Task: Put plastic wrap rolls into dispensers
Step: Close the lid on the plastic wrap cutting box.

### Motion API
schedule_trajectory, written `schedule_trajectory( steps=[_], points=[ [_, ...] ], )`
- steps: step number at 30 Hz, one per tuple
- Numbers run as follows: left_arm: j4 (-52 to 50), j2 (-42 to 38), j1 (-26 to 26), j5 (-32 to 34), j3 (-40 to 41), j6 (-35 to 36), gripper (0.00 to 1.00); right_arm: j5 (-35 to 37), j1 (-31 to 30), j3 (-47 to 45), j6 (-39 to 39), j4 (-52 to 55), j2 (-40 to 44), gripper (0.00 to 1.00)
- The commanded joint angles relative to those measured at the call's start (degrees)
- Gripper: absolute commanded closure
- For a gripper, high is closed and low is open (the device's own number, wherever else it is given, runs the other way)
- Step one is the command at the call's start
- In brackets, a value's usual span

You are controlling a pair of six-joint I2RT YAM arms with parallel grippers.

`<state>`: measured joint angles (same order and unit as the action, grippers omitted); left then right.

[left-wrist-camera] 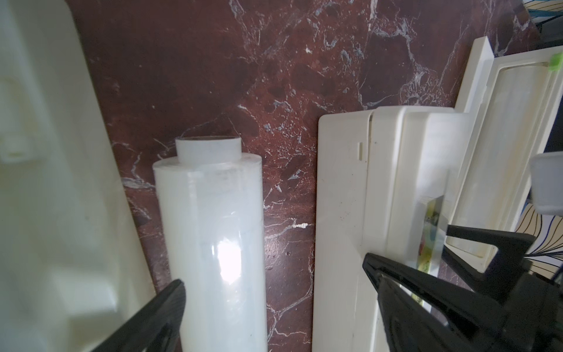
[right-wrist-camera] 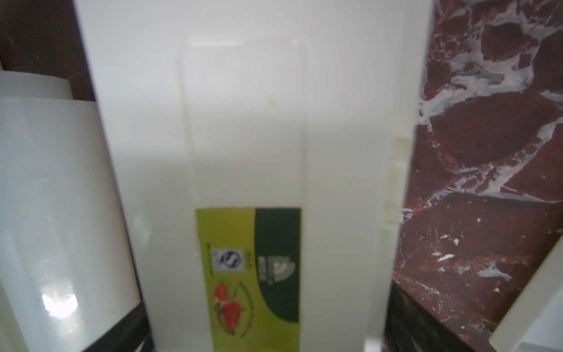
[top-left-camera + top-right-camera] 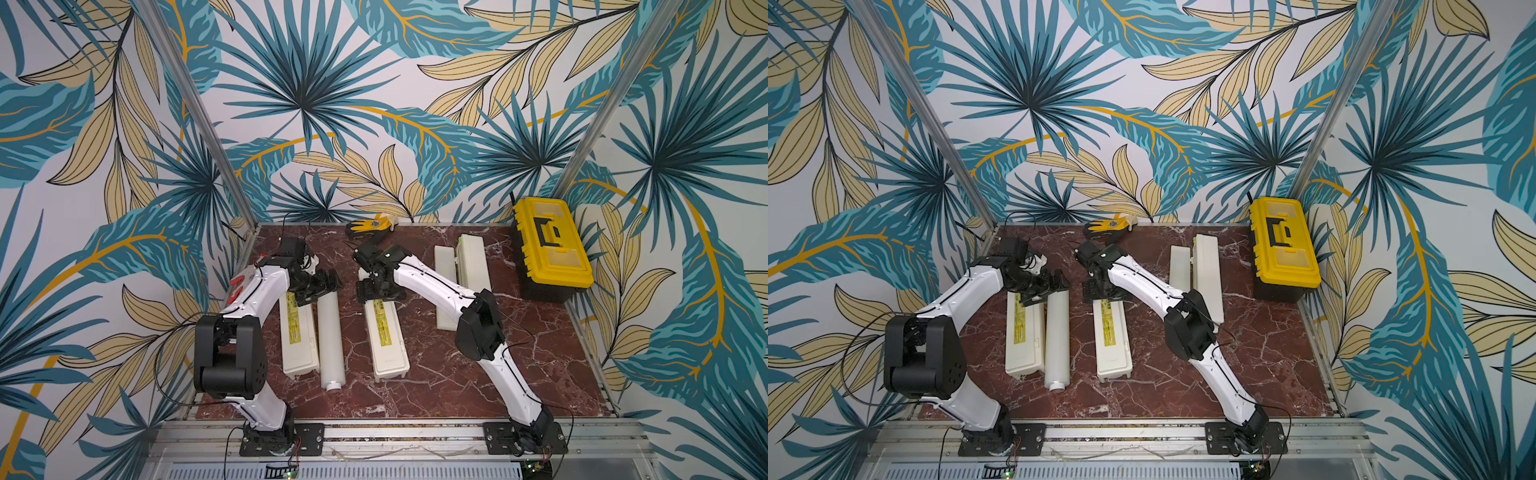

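Broadly, the marble table (image 3: 436,374) carries a yellow toolbox (image 3: 552,249) at its far right corner, an open dispenser (image 3: 471,257) beside it, and the closed middle dispenser (image 3: 386,340) and left dispenser (image 3: 297,340), with one plastic wrap roll (image 3: 330,332) lying between those two, just beside the left one. On the right gripper (image 3: 380,291) the jaws stand wide astride the middle dispenser's far end; on the left gripper (image 3: 316,286) they gape wide over the roll's far end
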<state>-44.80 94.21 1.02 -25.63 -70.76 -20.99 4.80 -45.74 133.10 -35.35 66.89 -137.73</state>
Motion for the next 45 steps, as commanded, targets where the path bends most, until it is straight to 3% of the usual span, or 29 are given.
schedule_trajectory(
  steps=[1,31,37,40,45],
  points=[
    [-0.07,0.46,-0.19,-0.73,-2.65,0.41,0.01,0.81,-1.63,0.58,-0.17,0.26,0.32,0.01],
    [-0.07,1.51,4.65,0.19,-4.22,-2.54,0.0,3.1,-1.57,-0.42,6.04,-1.49,8.58,0.01],
    [-0.12,0.55,5.75,-1.82,-3.69,-3.65,0.0,5.53,-0.8,-8.89,14.31,-4.45,16.38,0.01],
    [-0.12,-0.23,6.57,-3.09,-2.66,-4.38,0.0,0.36,2.08,-18.61,16.94,-9.1,22.49,0.02],
    [-0.12,-1.78,8.6,-3.39,-0.33,-5.79,0.0,-14.89,6.25,-36.53,21.32,-19.21,32.35,0.03]
  ],
)
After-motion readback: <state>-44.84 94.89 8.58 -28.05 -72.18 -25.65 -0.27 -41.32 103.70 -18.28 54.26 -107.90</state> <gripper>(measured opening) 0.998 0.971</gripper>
